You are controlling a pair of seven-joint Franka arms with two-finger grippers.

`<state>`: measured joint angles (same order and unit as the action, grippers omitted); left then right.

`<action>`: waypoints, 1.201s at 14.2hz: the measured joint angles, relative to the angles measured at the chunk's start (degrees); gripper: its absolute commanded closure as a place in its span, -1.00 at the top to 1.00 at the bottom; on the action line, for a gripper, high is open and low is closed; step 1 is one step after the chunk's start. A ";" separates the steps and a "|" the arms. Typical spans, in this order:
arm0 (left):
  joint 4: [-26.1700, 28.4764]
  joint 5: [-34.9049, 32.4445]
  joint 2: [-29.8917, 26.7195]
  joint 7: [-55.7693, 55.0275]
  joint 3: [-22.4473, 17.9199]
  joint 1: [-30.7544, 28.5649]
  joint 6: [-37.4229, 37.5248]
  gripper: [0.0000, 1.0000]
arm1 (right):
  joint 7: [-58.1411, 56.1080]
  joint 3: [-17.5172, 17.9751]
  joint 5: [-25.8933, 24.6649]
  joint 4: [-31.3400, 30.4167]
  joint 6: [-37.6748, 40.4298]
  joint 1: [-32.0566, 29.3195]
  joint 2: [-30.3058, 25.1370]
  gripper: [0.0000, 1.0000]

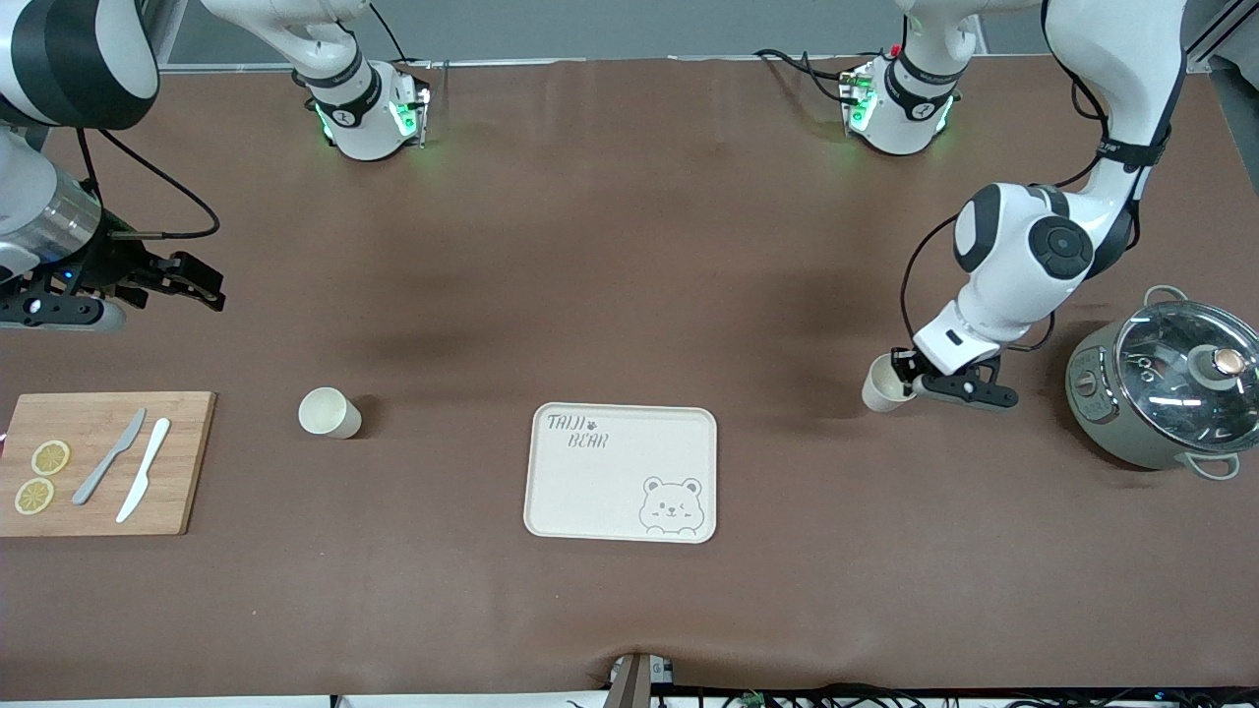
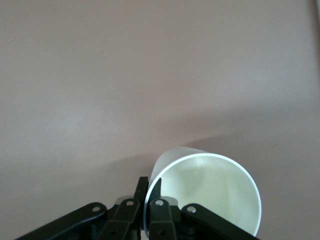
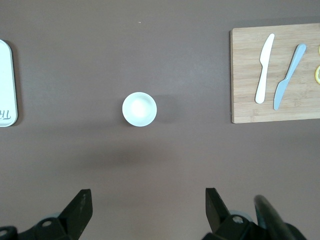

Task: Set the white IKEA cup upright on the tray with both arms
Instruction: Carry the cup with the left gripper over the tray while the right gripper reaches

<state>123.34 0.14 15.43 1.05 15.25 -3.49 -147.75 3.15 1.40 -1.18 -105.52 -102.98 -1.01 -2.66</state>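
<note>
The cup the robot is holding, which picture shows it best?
The left wrist view shows the held cup best: it is close, its open mouth shows, and the left gripper pinches its rim. The front view shows it small beside the pot. The right wrist view misses it.

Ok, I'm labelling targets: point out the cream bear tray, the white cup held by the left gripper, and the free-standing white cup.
cream rectangular bear tray (image 1: 610, 482), front view, bare centre.
white cup in left gripper (image 2: 215, 192), left wrist view, inner wall.
free-standing white cup (image 3: 139, 108), right wrist view, inside bottom.
</note>
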 measured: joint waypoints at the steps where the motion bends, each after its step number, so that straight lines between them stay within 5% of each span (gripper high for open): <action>1: -2.74 0.00 0.97 -2.07 0.68 0.85 1.96 -1.00 | 0.00 -0.01 -0.38 -0.02 0.00 0.00 0.04 1.00; 6: -15.41 0.00 9.15 -12.45 1.13 8.62 6.43 -1.00 | -0.09 -0.08 -3.74 -0.48 -1.50 -0.03 1.83 1.00; 17: -38.27 -3.49 24.50 -26.96 -3.30 23.21 14.22 -1.00 | -7.95 -0.74 -4.92 -10.45 -23.27 -2.86 8.46 1.00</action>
<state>85.07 -3.35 39.94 -25.91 11.94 19.71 -133.54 -4.80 0.66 -6.10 -115.96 -126.24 -3.87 5.80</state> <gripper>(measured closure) 0.956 0.000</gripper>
